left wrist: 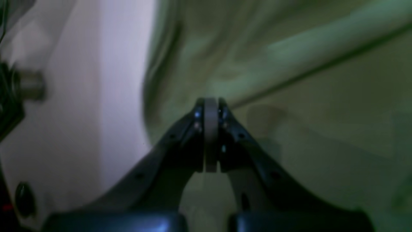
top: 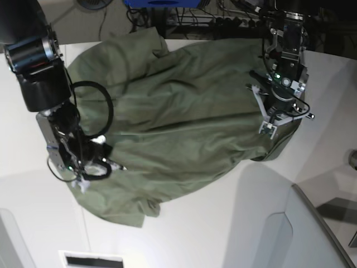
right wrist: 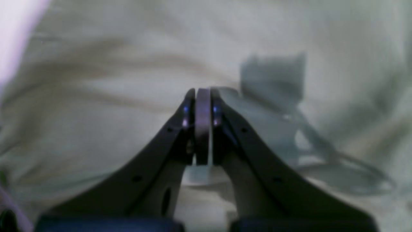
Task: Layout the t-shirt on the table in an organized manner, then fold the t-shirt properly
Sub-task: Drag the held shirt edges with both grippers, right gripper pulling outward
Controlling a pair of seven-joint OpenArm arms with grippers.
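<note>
T-shirt (top: 184, 106) — rumpled, top edge reaching the table's far border.

Both wrist pictures are blurry and soft all over. The left wrist picture is dim and dark green, with a pale bright strip of table (left wrist: 96, 96) on its left. The right wrist picture is brighter and washed out, with a grey shadow on the t-shirt (right wrist: 273, 77). The base picture is sharp and bright, with dark shadows under the arms.

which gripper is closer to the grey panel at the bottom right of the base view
Left. The left gripper sits just above the grey panel; the right gripper is far across the t-shirt.
</note>
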